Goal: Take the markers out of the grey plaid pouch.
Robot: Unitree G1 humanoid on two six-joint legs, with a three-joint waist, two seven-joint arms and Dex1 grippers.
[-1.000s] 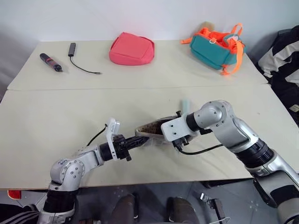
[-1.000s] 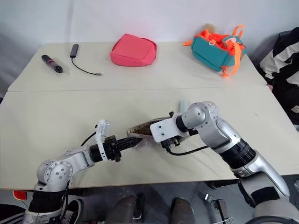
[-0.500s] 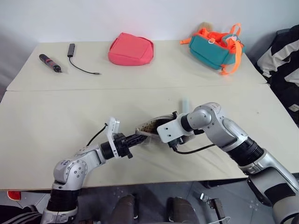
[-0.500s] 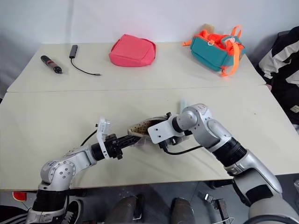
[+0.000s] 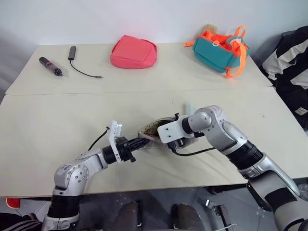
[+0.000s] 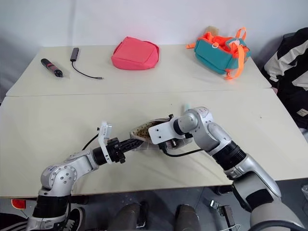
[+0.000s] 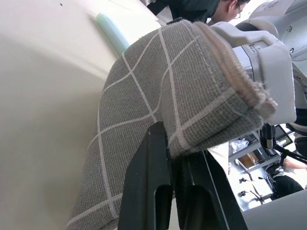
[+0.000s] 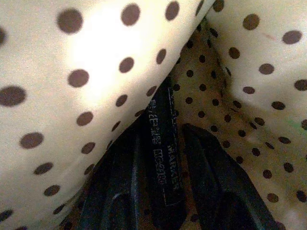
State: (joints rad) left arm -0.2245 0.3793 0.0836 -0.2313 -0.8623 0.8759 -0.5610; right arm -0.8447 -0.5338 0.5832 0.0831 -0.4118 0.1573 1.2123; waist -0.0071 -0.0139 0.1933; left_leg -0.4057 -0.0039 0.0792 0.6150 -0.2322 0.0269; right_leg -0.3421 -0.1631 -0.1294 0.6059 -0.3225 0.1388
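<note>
Reaching into the grey plaid pouch (image 5: 155,129), the right gripper (image 8: 160,191) has its fingers parted around a dark marker (image 8: 162,158) lying in the dotted lining. The left gripper (image 5: 139,143) is pinched shut on the pouch's edge, holding its mouth up; a light green marker (image 5: 188,107) lies on the table just beyond the pouch. Next, I judge, the right fingers must close on the marker and draw it out while the left hold stays firm

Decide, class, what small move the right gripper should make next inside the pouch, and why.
Probably close the right gripper on the dark marker: it lies between the parted fingers inside the dotted lining, while the left gripper pinches the grey plaid pouch by its edge.
</note>
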